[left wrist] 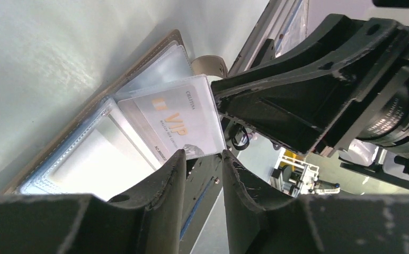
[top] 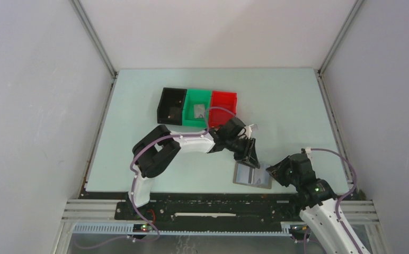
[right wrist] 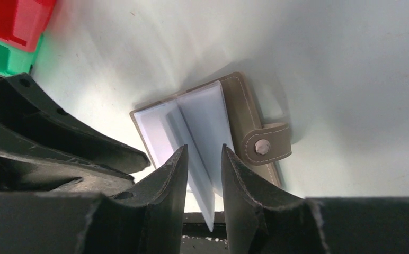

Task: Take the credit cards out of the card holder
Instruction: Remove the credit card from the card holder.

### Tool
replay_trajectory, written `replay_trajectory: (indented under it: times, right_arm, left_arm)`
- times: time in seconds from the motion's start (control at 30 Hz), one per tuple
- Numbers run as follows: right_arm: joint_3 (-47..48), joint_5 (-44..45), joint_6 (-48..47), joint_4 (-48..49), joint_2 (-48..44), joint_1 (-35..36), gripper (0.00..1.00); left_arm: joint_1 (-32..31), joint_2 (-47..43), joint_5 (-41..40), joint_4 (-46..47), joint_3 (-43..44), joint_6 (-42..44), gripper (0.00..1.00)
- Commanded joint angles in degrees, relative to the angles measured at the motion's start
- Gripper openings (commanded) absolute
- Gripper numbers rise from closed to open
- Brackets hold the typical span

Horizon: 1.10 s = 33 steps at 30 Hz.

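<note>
The card holder (top: 252, 175) lies open on the tabletop (top: 298, 111), near the front edge. The right tool (right wrist: 203, 149) sits around a clear page (right wrist: 199, 127), likely to keep the holder open; whether it pinches cannot be told. The left tool (left wrist: 203, 153), spread apart, sits at a pale card (left wrist: 178, 119) poking out, ready to pull.

This looks like a robotics laboratory, more exactly a closed test cell. Plain pale walls (top: 33, 106) stand on three sides, joined by bare aluminium profiles (top: 94, 37) in the corners. The surface (top: 276, 106) is a flat pale green board without any decoration. Two white and black robot arms, the left arm (top: 160, 151) and the right arm (top: 324, 211), are bolted to a metal rail (top: 218, 209) at the near edge, with loose cables (top: 345, 161) exposed. Three plastic sorting bins stand in a row: black bin (top: 162, 108), green bin (top: 194, 124), red bin (top: 223, 103).
</note>
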Motion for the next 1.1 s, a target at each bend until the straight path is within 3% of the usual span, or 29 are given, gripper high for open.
replay_trajectory:
  times: [0.0, 0.17, 0.5, 0.8, 1.07]
  right_arm:
    - [4.55, 4.17, 0.34, -1.49, -1.23, -0.33, 0.37]
    - [5.98, 4.48, -0.59, -0.42, -2.5, -0.29, 0.38]
    - [3.56, -2.42, -3.23, 7.04, 8.99, -0.32, 0.38]
    - [-2.55, -5.01, -2.21, 10.82, 10.61, -0.33, 0.38]
    - [-3.55, -2.65, -1.77, 8.44, 7.49, -0.33, 0.38]
  left_arm:
    - [-0.04, -1.96, 0.7, 2.37, -1.35, -1.68, 0.36]
    - [-0.23, -1.32, 1.59, 3.49, -1.61, -2.64, 0.37]
    - [-0.24, 0.29, 2.13, 4.62, -1.82, -4.23, 0.38]
    - [-0.24, 2.9, 2.98, 4.38, -1.22, -5.4, 0.38]
    - [-0.24, 4.83, 3.21, 1.92, -0.18, -5.18, 0.38]
